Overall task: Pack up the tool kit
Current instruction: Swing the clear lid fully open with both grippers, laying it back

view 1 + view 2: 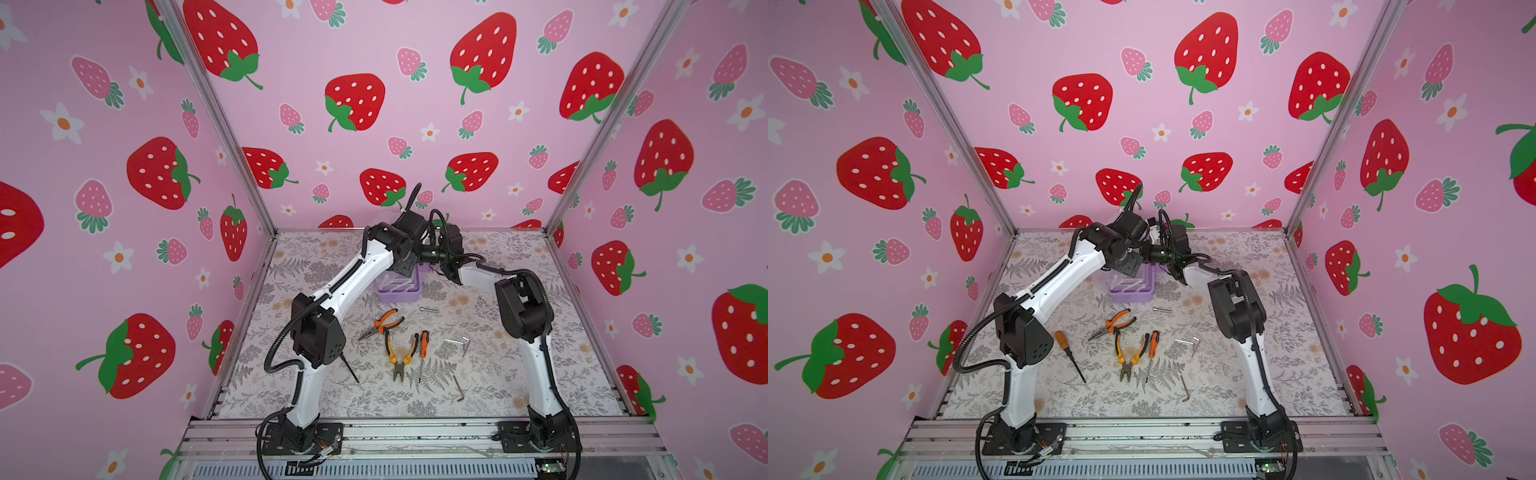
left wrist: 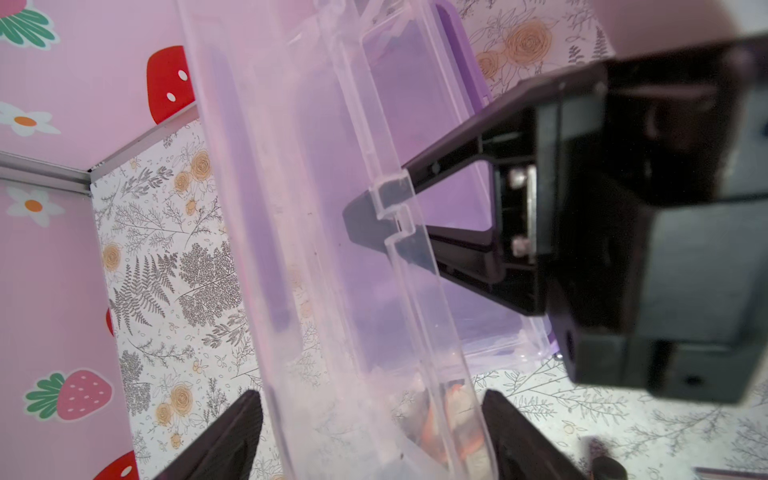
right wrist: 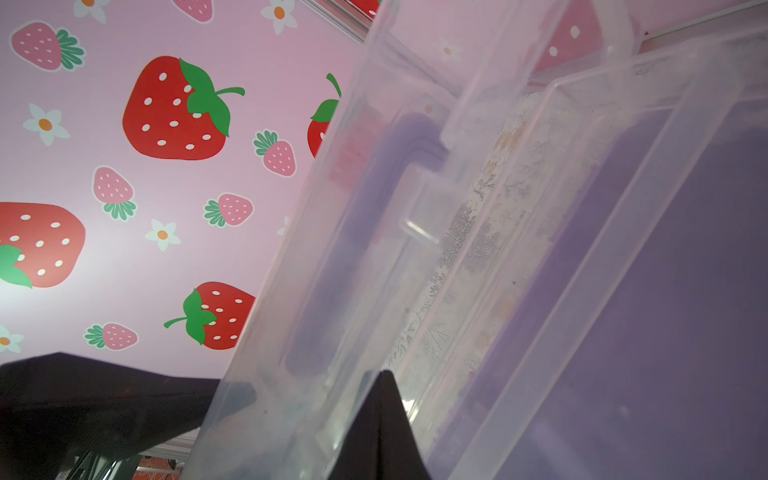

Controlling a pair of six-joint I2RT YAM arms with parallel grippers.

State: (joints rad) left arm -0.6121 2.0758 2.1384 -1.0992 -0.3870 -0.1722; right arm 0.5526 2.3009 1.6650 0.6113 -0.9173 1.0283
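Table (image 1: 590, 374): floral mat, strawberry walls on three sides.

Left arm (image 1: 353, 278), right arm (image 1: 523, 307): both reach to the far middle of the table, and their wrists meet above the box.

Box (image 1: 397, 296): lilac, on the mat at the far middle, directly under the two wrists. It is open, with white ribs visible inside.

Lid (image 2: 332, 166): clear, standing steeply up off the base. It is mostly hidden by the wrists in both top views.

Right gripper (image 2: 386, 216): closed tight by the lid's free edge at the latch tab, both fingers on the same side of the plastic.

Left gripper (image 2: 370, 399): jaws wide, one on each side of the lid. Whether they touch it cannot be told.

Long-nose pliers (image 1: 382, 322): on the mat just in front of the box, orange handles toward it.

Second pliers (image 1: 401, 353): just nearer the front edge, handles spread, nose toward that edge.

Amber screwdriver (image 1: 1068, 353): beside the left arm's elbow, left of both pliers.

Orange screwdriver (image 1: 423, 347): just right of the second pliers, tip toward the front edge.

Hex keys (image 1: 457, 341): two silver ones close together, right of the orange screwdriver.

Dark hex key (image 1: 458, 388): apart from them, nearer the front edge.

Silver rod (image 1: 429, 309): near the box's front right corner.
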